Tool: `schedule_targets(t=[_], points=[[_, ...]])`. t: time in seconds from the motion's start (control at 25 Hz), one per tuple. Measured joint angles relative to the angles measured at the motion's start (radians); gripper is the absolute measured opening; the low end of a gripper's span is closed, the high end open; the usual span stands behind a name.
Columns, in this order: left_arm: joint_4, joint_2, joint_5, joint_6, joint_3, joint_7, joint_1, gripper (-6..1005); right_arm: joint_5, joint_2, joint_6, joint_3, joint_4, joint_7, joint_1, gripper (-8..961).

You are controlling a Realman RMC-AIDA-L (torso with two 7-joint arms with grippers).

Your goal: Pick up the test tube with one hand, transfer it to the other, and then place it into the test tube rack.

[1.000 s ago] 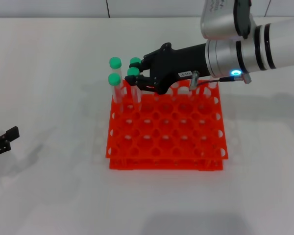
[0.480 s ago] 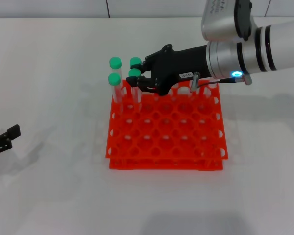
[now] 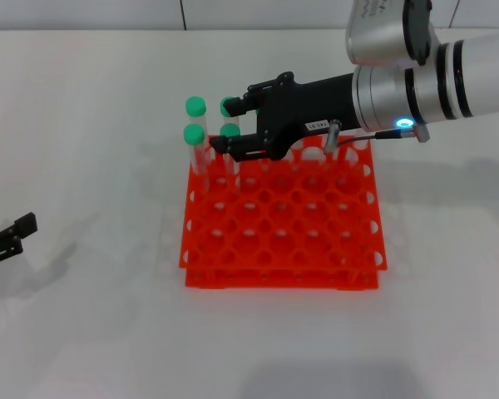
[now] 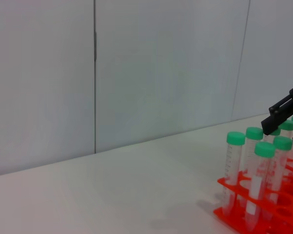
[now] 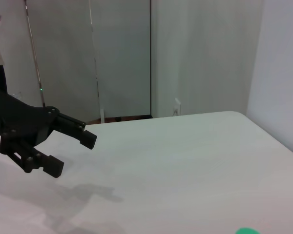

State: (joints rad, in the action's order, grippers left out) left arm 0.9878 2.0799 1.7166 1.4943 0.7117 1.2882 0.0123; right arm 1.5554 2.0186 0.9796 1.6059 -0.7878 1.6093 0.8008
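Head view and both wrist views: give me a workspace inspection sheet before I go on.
Surface: white table, bare around the rack.
Job's things: test tube rack holds at least six green-capped tubes upright at its far left and along its back row; test tube seated between the right pincer's fingers.
Clutter: nothing seen.
Grippers: right pincer open around that tube's cap; left pincer low at the table's left edge, apart from the rack, open in the right wrist view.
Cables: thin cable at the right wrist.
Surroundings: pale wall panels.
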Motion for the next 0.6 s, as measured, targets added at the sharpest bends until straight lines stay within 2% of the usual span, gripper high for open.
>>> schedule_targets(t=[0.16,0.28,0.6], points=[[0.000,0.000,0.001,0.000,0.000,0.000,-0.001,872,0.000,-0.002,0.026,-0.005,0.000,0.004,0.000,594],[0.000,0.000,0.001,0.002,0.000,-0.003,-0.001,872,0.000,-0.005,0.092,-0.037,-0.013,0.010,-0.009,597],[-0.010,-0.002,0.001,0.028,-0.002,-0.017,0.013,872,0.007,-0.009,0.229,-0.221,-0.117,-0.077,-0.189,614]])
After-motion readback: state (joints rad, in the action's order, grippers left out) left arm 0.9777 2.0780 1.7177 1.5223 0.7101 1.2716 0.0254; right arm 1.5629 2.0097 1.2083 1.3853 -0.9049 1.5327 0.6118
